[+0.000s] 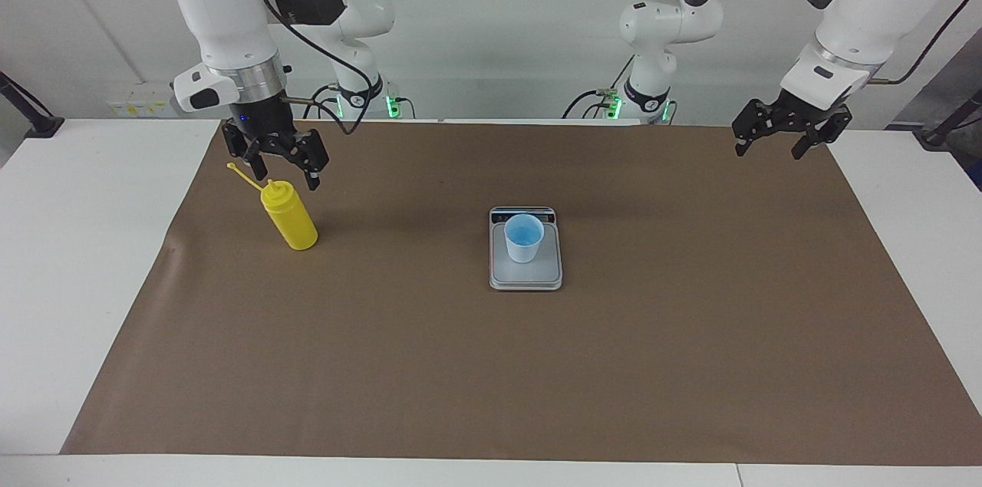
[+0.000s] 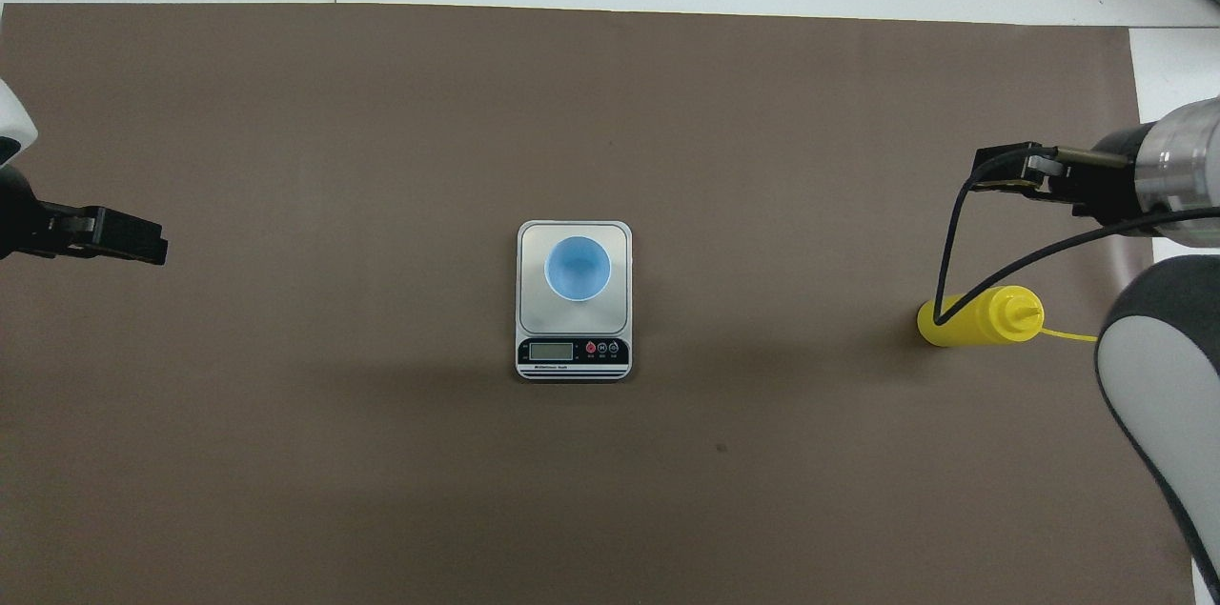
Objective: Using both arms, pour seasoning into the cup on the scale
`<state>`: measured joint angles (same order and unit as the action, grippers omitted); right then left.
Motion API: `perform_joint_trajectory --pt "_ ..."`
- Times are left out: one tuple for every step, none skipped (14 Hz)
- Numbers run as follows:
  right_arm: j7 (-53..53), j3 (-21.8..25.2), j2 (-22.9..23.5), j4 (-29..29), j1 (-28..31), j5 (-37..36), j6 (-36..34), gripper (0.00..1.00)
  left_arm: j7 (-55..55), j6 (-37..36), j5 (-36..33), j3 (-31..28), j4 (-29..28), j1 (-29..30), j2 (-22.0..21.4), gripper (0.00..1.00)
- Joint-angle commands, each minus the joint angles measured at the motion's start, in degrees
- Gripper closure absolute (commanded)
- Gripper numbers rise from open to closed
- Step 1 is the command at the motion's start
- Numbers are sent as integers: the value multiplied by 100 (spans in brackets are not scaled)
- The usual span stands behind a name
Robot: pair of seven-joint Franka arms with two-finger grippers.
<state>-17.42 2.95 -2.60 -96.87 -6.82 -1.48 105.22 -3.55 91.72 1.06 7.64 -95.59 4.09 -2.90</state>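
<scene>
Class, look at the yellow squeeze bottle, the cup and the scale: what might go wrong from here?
1. The right gripper hangs open well above and to one side of the squeeze bottle; closing off-centre might tip it.
2. The cap strap sticks out sideways and may snag.
3. The cup stands loose on the scale; a nudge could topple it.

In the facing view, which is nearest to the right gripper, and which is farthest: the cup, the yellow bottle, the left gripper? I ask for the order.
From the right gripper:
1. Yellow bottle, standing well below and to one side of it, at the right arm's end.
2. Cup, on the scale at mid-table.
3. Left gripper, raised over the left arm's end of the mat.
</scene>
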Motion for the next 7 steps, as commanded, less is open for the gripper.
perform_joint_trajectory --pt "203 -32 339 738 102 -45 -518 0 -31 83 -79 10 -188 40 -167 0" --pt "317 -32 444 957 128 7 -798 0 -31 83 -79 10 -188 40 -167 0" --pt "518 -32 497 1116 128 8 -1036 0 -31 83 -79 10 -188 40 -167 0" --pt "668 -32 506 1083 85 -1 -1117 0 -31 83 -79 10 -188 40 -167 0" --pt "739 -32 445 996 32 -27 -1178 0 -31 83 -79 10 -197 40 -167 0" --pt "757 -40 401 934 -12 -80 -1309 0 -31 83 -79 10 -188 40 -167 0" --pt "775 -49 357 872 -56 -89 -1389 0 -31 83 -79 10 -197 40 -167 0"
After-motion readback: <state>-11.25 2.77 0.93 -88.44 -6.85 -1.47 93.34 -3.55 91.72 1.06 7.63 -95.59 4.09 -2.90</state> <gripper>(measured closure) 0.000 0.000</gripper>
